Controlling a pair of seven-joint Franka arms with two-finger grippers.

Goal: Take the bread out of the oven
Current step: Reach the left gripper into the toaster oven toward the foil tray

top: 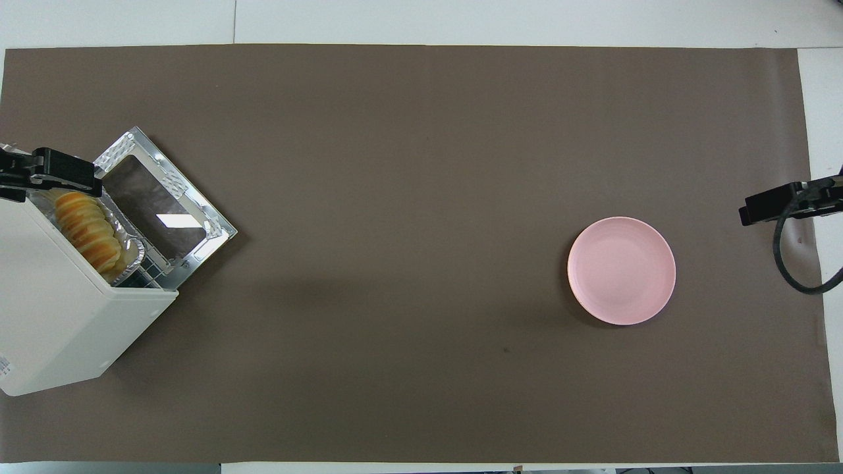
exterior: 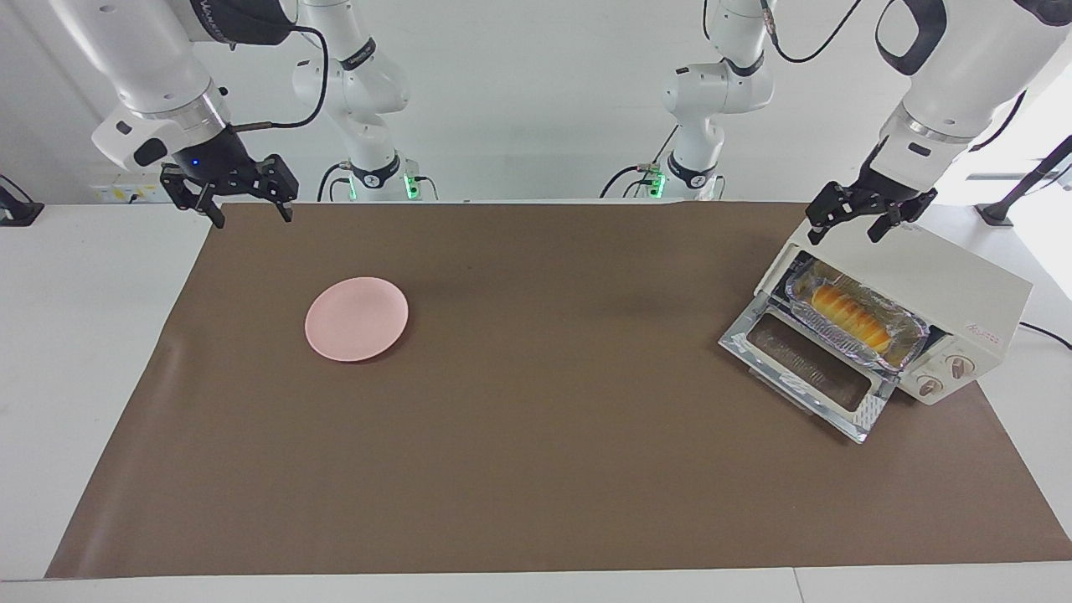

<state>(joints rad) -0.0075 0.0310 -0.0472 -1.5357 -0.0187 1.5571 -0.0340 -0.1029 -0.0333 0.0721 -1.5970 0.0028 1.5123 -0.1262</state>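
oven at the tabletop edge on the left arm's end, door dropped open, bread in foil tray inside, left gripper over oven top, fingers apart, empty, right gripper fingers apart near the robots-side corner, pink plate untouched

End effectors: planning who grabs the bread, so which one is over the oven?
The left end effector, open, hangs over the oven holding the bread; the right end effector waits, open, beyond the pink plate.

Left gripper and right gripper hang raised, jaws apart.
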